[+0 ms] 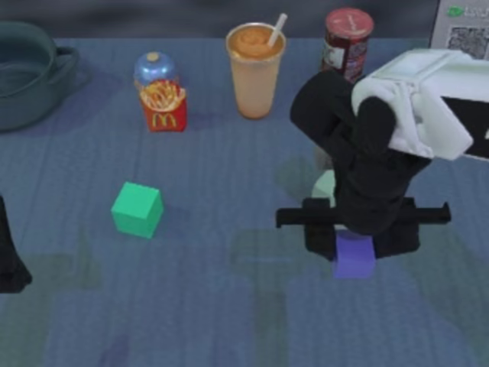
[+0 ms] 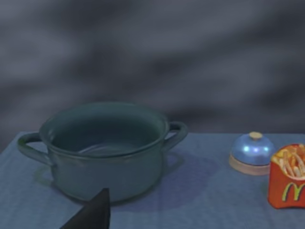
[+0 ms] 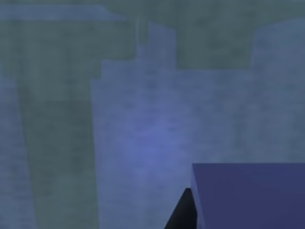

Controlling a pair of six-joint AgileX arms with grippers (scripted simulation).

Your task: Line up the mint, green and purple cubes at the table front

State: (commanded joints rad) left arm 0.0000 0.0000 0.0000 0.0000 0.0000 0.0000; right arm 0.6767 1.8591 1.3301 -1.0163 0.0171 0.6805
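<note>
The small purple cube point(image 1: 354, 258) sits between the fingers of my right gripper point(image 1: 354, 241), right of the table's middle; the gripper is shut on it. In the right wrist view the purple cube point(image 3: 248, 195) fills the lower corner, with one dark fingertip point(image 3: 183, 212) against its side. Just behind the gripper a corner of the pale mint cube point(image 1: 324, 185) shows; my arm covers the rest of it. The green cube point(image 1: 137, 209) lies alone on the left half of the table point(image 1: 229, 306). My left gripper point(image 1: 8, 267) is parked at the left edge.
Along the back stand a dark teal pot point(image 1: 27, 73), a blue bell point(image 1: 155, 67), a red fries box point(image 1: 163, 107), an orange drink cup with a straw point(image 1: 255, 69) and a red can point(image 1: 348, 34). A QR card point(image 1: 462, 27) is at the back right.
</note>
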